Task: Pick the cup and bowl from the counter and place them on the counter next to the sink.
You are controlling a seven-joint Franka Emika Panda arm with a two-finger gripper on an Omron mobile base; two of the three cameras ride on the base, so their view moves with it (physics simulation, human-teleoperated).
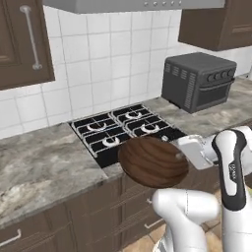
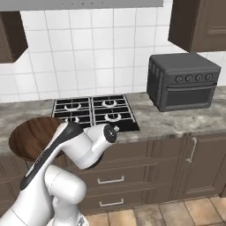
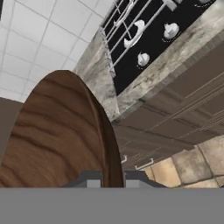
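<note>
Bowl (image 3: 57, 135) clamped by its rim between my nearly closed gripper (image 3: 113, 178), running from the fingertips toward 11 o'clock in the hand view. It hangs off the counter (image 1: 39, 162) edge, at 6 o'clock of the stovetop (image 1: 125, 128); sink unseen.

White square tiles (image 1: 103, 59) cover the wall behind a black gas stovetop (image 1: 125, 129). Dark brown upper cabinets (image 1: 22, 42) with silver handles hang left and right, beside a grey hood (image 1: 133, 5). A dark toaster oven (image 2: 183, 81) stands right of the stovetop. Lower drawers (image 2: 132, 174) sit over a tan tiled floor (image 2: 176, 212).
</note>
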